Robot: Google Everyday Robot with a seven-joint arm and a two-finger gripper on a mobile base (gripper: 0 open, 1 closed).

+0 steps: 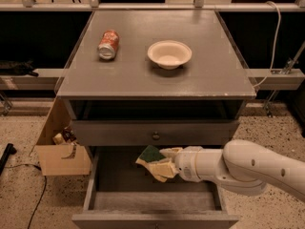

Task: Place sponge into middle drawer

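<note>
The sponge [149, 154], dark green on top with pale yellow foam below, is held inside the pulled-out middle drawer [114, 180], over its pale grey floor. My gripper [161, 163] comes in from the right on a white arm and is shut on the sponge. The cream fingers [164, 169] clasp its right end. I cannot tell whether the sponge touches the drawer floor.
A red-orange soda can [107, 44] lies on its side on the cabinet top, with a white bowl [169, 54] to its right. A closed drawer front with a round knob [156, 136] is above the open drawer. A cardboard box [61, 149] stands on the floor at left.
</note>
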